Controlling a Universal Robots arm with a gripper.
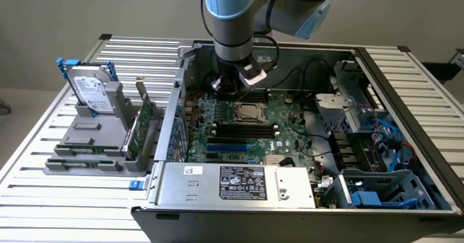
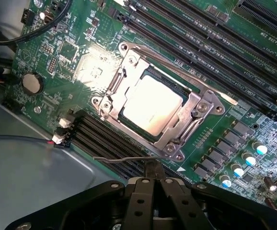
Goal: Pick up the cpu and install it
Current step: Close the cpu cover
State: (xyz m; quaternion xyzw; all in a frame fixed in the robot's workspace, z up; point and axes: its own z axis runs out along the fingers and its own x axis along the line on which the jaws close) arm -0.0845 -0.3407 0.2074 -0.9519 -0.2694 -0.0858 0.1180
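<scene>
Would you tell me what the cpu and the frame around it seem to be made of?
The cpu: apparently a metal top plate, silvery and satin; it glares pale under the light. The socket frame: likely bare stamped steel, grey with bright edges.
</scene>
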